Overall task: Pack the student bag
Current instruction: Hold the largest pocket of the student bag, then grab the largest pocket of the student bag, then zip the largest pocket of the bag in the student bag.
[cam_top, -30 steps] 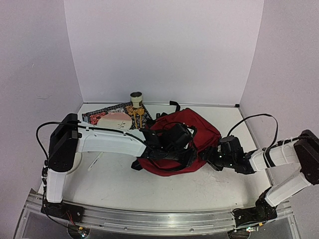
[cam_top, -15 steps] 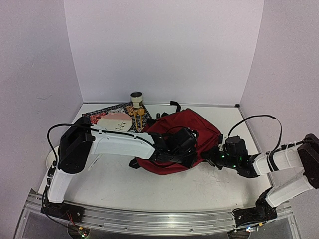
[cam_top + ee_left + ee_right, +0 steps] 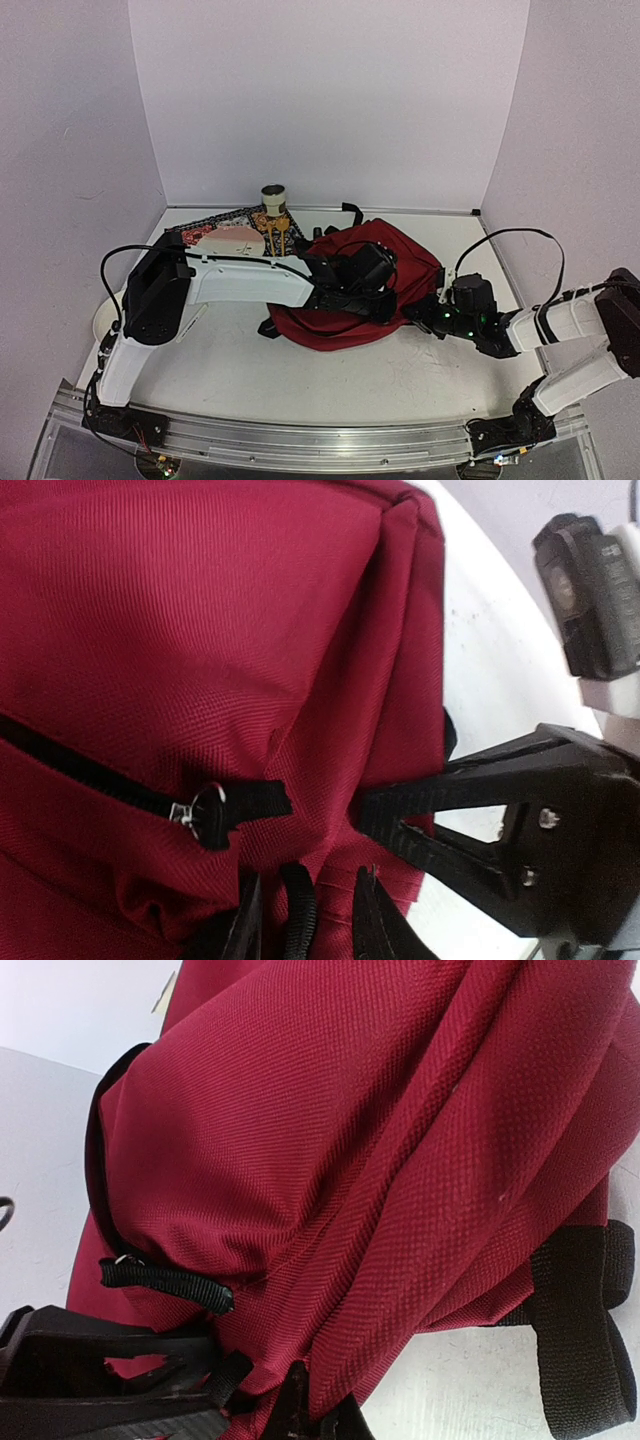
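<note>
Where right tool (image 3: 416,312) clamps, student bag (image 3: 400,250) edge

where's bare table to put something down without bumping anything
The widest bare strip runs along the near side, between the student bag and the metal rail. A smaller patch lies behind the bag, toward the back right corner. The back left is crowded: patterned mat, pink disc, cup.

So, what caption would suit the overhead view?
Right tool pinching the red backpack while the left arm reaches across it.
</note>
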`<state>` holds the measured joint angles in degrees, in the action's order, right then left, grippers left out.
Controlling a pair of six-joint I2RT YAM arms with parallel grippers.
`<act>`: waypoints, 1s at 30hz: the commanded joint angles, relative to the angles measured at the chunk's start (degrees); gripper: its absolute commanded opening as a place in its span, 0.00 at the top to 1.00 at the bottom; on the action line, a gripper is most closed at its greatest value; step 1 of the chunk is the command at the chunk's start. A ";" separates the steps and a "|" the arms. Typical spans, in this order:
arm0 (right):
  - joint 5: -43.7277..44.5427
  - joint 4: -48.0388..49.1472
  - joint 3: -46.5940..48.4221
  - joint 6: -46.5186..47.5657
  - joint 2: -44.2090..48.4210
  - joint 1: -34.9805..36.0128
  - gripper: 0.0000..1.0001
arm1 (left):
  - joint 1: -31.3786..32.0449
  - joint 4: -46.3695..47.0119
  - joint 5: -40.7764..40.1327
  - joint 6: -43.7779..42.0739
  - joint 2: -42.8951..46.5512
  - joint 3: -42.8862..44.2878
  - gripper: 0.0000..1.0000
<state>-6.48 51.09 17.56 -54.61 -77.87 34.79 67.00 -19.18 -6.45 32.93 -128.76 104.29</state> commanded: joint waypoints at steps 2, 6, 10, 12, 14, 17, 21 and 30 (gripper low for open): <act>-3.57 4.63 0.97 1.98 -0.63 1.06 1.00 | -0.85 -1.55 2.75 1.36 -1.77 3.15 0.70; -3.52 4.63 1.16 2.15 -0.72 1.17 1.00 | -0.87 -2.61 2.94 1.51 -2.54 3.42 0.72; -3.31 4.62 1.07 2.36 -0.52 1.16 1.00 | -0.86 -3.58 3.09 1.52 -3.01 4.05 0.82; -2.93 4.41 0.75 2.57 0.10 1.18 1.00 | -0.82 -3.65 2.78 1.41 -2.23 3.75 0.92; -2.17 3.41 0.50 3.04 1.15 1.16 1.00 | -0.82 -3.64 2.33 1.14 -0.97 3.23 0.99; -0.38 0.28 0.44 4.33 3.62 1.16 1.00 | -0.83 -3.63 0.88 1.00 1.58 1.62 1.00; 3.83 -5.87 0.41 6.03 8.85 1.17 1.00 | -0.82 -3.60 -2.52 0.87 5.93 -1.57 1.00; 14.53 -21.14 0.59 8.07 17.88 -0.56 1.00 | -0.82 -3.31 -4.31 2.79 16.30 -11.21 1.00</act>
<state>-0.06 36.42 17.47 -49.17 -64.11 35.63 66.85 -21.59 -7.37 34.75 -120.07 96.86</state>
